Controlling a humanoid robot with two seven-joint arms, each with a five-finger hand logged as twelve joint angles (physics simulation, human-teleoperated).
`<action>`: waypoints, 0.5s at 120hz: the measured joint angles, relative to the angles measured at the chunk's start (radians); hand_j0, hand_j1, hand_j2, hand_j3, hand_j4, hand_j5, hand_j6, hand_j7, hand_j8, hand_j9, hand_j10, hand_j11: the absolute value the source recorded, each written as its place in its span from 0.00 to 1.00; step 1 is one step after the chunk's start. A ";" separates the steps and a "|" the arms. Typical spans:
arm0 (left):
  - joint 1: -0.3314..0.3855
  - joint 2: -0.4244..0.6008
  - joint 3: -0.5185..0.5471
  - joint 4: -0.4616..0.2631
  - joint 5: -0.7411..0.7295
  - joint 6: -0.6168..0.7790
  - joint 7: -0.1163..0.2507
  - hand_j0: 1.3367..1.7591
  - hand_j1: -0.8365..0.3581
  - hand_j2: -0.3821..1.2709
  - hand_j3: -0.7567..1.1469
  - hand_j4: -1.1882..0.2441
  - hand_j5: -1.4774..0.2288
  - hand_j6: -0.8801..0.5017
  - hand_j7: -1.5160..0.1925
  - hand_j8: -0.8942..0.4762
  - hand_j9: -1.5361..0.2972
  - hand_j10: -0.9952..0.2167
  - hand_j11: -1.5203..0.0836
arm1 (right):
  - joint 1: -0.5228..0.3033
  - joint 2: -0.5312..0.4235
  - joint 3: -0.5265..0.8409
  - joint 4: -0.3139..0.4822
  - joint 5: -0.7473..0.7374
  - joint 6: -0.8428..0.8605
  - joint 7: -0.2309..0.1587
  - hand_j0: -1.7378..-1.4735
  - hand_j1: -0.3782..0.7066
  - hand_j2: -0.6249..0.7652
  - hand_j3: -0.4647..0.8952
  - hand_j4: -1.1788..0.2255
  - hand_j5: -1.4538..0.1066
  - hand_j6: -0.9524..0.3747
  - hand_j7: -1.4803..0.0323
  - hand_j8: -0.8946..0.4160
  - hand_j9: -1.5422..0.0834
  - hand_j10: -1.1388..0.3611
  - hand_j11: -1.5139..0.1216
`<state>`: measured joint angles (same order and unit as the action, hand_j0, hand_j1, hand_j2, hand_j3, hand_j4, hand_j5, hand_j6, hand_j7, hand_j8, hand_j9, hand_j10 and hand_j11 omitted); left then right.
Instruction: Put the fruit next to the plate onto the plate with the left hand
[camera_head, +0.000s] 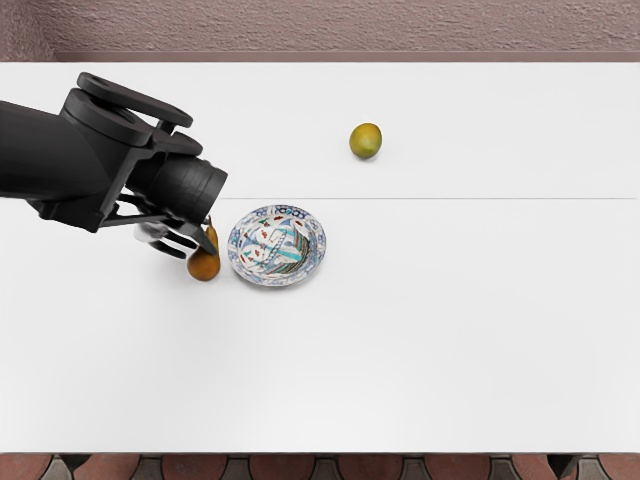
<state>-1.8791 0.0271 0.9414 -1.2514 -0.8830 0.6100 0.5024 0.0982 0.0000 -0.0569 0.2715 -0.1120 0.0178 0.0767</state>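
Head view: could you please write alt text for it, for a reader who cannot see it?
The robot's left hand is down at a brown pear that lies just left of a patterned plate on a white table. A green-yellow fruit sits apart, farther back and to the right.

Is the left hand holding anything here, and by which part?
Cannot be told. The left hand covers the upper left of the brown fruit beside the plate, but the wrist hides any grip.
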 joint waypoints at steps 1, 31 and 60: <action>0.000 0.000 0.000 0.000 0.000 0.000 0.000 0.75 0.35 0.49 0.40 0.28 0.26 0.15 0.27 0.10 0.27 0.18 0.29 | 0.000 0.000 0.000 0.000 0.000 0.000 0.000 0.30 0.04 0.45 0.34 0.83 0.92 0.71 0.97 0.67 0.94 0.75 0.91; -0.041 0.030 -0.015 -0.009 0.000 0.000 0.006 0.76 0.30 0.55 0.40 0.27 0.26 0.16 0.28 0.08 0.27 0.17 0.30 | 0.000 0.000 0.000 0.000 0.000 0.000 0.000 0.30 0.04 0.45 0.34 0.83 0.92 0.71 0.97 0.67 0.94 0.75 0.91; -0.061 0.042 -0.038 -0.030 -0.001 0.000 0.009 0.76 0.29 0.57 0.40 0.27 0.26 0.14 0.28 0.07 0.27 0.17 0.30 | 0.000 0.000 0.000 0.000 0.000 0.000 0.000 0.30 0.04 0.45 0.34 0.83 0.92 0.71 0.97 0.67 0.94 0.75 0.91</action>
<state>-1.9403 0.0690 0.9030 -1.2814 -0.8836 0.6104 0.5110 0.0982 0.0000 -0.0569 0.2715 -0.1120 0.0174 0.0767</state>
